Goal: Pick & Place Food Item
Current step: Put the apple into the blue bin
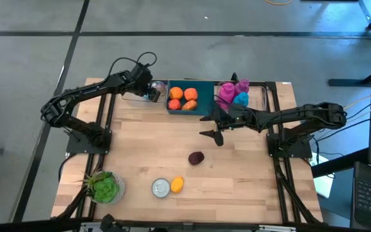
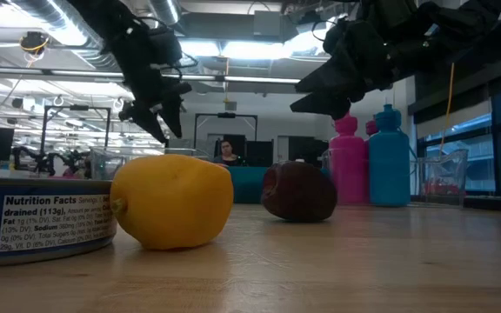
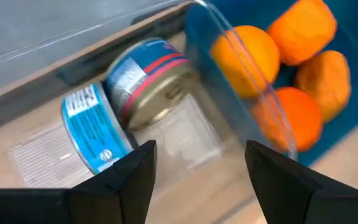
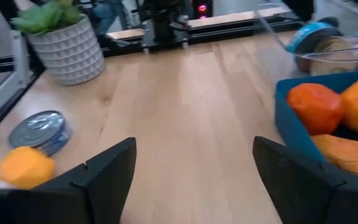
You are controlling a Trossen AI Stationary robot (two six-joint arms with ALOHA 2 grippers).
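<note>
The blue tin's label under my left gripper (image 3: 197,171) is too blurred to read. My left fingers are spread and empty above two cans (image 3: 123,99) in the clear tray (image 1: 139,96). My right gripper (image 4: 194,171) is wide, empty; the dark fruit (image 1: 196,158) lies near it. The front can (image 2: 37,222) reads "Nutrition Facts".

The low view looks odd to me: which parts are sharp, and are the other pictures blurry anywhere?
Low view: lemon and can loom large, arms overhead dark against ceiling lights. Left wrist view: cans and oranges soft. Right wrist view: slightly blurred, worst near the teal bin.
</note>
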